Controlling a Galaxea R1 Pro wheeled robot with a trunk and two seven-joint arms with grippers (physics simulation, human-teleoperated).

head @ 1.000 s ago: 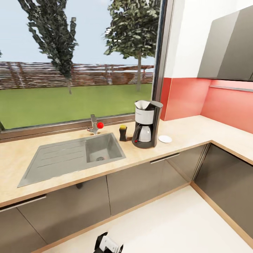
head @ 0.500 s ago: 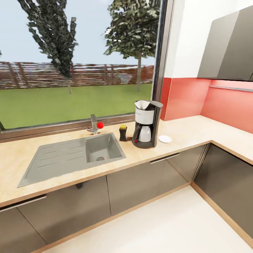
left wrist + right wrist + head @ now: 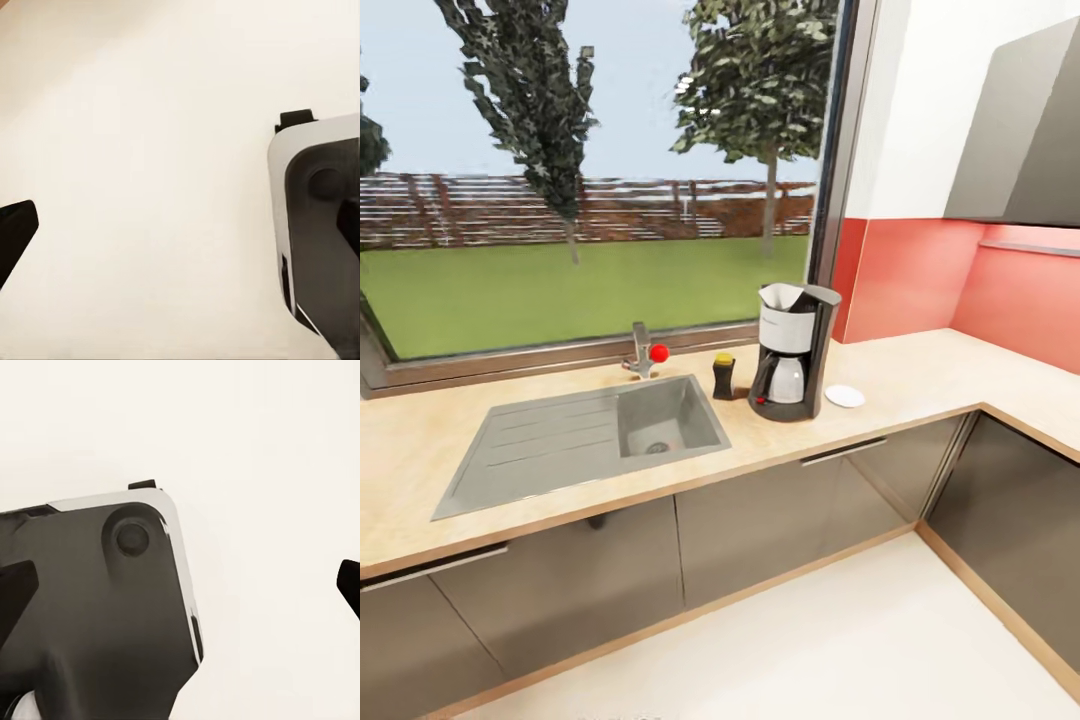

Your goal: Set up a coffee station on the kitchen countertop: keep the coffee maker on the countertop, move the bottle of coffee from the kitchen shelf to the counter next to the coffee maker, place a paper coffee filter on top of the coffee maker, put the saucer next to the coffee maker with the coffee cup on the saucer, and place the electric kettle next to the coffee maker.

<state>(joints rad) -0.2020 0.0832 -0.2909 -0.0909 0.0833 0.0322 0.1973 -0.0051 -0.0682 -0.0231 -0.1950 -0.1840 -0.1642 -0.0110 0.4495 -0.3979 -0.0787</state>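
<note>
Facing the beige speckled surface, you see the tall black coffee maker, paper-filter-topped, flanked by the yellow-capped dark bottle and white saucer, seemingly staged already, while both claws hang spread and empty.

kitchen countertop by the window
on it: coffee maker, bottle of coffee just beside, saucer opposite.

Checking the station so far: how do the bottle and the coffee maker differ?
The bottle is short, about a third of the coffee maker's height. The bottle is dark with a yellow cap; the coffee maker is black with a white housing and a paper filter on top. Both stand upright on the countertop, side by side.
</note>
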